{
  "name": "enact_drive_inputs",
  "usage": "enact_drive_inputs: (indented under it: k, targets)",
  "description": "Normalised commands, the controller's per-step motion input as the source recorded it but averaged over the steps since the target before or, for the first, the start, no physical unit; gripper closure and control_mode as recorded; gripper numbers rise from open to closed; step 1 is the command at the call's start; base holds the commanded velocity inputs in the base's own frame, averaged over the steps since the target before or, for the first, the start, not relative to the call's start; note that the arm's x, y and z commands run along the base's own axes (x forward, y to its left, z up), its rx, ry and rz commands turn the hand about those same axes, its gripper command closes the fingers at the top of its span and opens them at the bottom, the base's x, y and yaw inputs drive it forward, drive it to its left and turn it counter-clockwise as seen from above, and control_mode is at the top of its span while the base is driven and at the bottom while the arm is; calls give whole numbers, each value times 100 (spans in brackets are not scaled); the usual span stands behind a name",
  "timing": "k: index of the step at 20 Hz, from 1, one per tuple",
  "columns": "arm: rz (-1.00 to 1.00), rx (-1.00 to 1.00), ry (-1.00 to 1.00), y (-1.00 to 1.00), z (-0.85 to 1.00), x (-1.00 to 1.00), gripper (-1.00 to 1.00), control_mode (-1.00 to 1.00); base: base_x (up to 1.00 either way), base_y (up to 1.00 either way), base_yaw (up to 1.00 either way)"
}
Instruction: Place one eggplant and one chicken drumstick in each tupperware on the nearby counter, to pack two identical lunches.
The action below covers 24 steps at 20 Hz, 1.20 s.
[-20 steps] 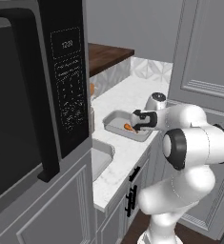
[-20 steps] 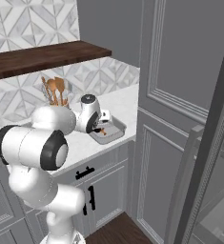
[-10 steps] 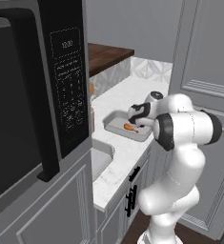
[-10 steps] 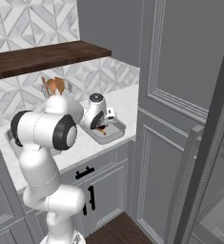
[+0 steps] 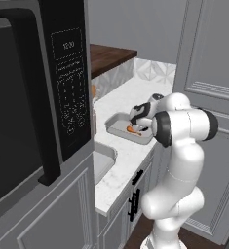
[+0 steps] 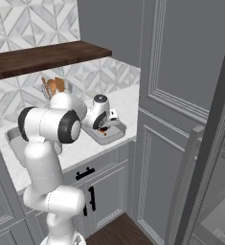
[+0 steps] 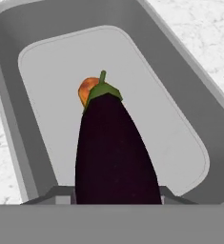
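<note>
Gripper [image 5: 137, 121]: you have it pinching the eggplant [image 7: 114, 147], over the tupperware [image 7: 189, 124] near the bench [image 5: 121, 168] front edge. Eggplant: long axis runs along the tray's length, stem end pointing away from the gripper. Orange drumstick [image 7: 87, 88]: on the tray floor beyond the stem.

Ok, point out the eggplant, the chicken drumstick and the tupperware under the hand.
eggplant [image 7: 114, 152], hand view, middle of its dark purple body.
chicken drumstick [image 7: 86, 89], hand view, orange part showing beside the eggplant's green cap.
tupperware [image 7: 51, 62], hand view, bare pale floor left of the food.
</note>
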Motion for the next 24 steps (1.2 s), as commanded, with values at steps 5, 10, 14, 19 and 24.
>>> enact_drive_inputs:
  k: [5,10,14,19,24]
  targets:
    - [0,0,0,-1,-4,5,100,-100,0,0,0]
    - [0,0,2,0,-7,12,100,-100,0,0,0]
    - [0,0,6,9,-4,6,-100,-100,0,0,0]
    - [0,0,3,2,0,0,-100,-100,0,0,0]
    - [0,0,0,0,0,-2,-100,-100,0,0,0]
